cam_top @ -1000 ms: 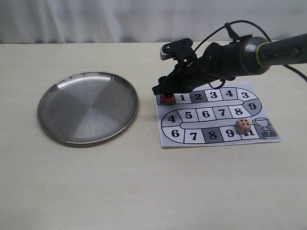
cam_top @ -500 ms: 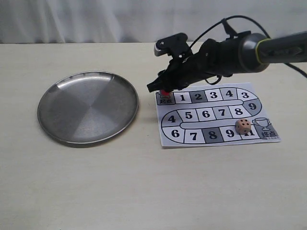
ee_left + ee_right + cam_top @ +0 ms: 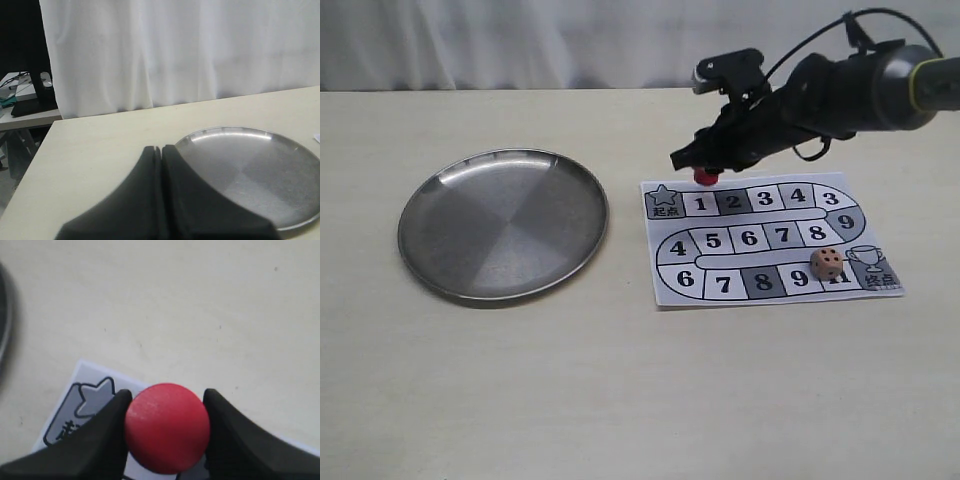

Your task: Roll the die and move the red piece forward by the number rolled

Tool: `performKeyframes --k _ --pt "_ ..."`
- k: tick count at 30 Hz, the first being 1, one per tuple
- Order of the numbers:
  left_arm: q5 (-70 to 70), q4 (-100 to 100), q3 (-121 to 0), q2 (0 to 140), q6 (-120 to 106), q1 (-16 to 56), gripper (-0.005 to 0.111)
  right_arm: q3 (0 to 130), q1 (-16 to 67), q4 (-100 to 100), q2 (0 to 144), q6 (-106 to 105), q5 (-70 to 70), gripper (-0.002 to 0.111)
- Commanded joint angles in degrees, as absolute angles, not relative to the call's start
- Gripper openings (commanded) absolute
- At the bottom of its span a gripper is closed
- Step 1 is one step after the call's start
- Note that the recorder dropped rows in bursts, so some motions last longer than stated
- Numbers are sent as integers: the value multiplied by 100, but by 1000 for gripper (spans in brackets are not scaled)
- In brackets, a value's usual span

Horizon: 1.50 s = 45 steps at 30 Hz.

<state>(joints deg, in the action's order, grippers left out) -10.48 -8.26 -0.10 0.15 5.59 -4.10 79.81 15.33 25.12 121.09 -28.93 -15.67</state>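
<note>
The red piece hangs in the air just above the board's far edge, over square 1, and my right gripper is shut on it. In the right wrist view the red piece fills the gap between the two black fingers, with the star start square to the left of it. The tan die rests on the paper game board near the trophy end square. My left gripper is shut on nothing, beside the steel plate's rim, and does not show in the exterior view.
A round steel plate lies on the table left of the board; the left wrist view has the steel plate close by. A white curtain hangs behind the table. The right arm's cable loops above the board.
My right gripper has lifted the red piece off the start square and carried it up and to the right. The die and plate have stayed put.
</note>
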Motion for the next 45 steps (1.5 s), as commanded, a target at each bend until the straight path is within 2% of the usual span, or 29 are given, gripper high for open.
performKeyframes --k 1,12,21,31,45 --pt "-997 -824 0 0 564 -429 0 7961 1603 2569 12479 -3041 -1652 4" --pt "-997 -824 0 0 564 -429 0 7972 1613 2515 12570 -3040 -1841 4" --pt "-997 -824 0 0 564 -429 0 7926 1268 2308 11522 -3024 -2388 4" --pt "-997 -824 0 0 564 -429 0 7328 881 2347 11521 -3052 -1486 4" --pt "-997 -824 0 0 564 -429 0 7328 1304 2347 12219 -3091 -1121 4"
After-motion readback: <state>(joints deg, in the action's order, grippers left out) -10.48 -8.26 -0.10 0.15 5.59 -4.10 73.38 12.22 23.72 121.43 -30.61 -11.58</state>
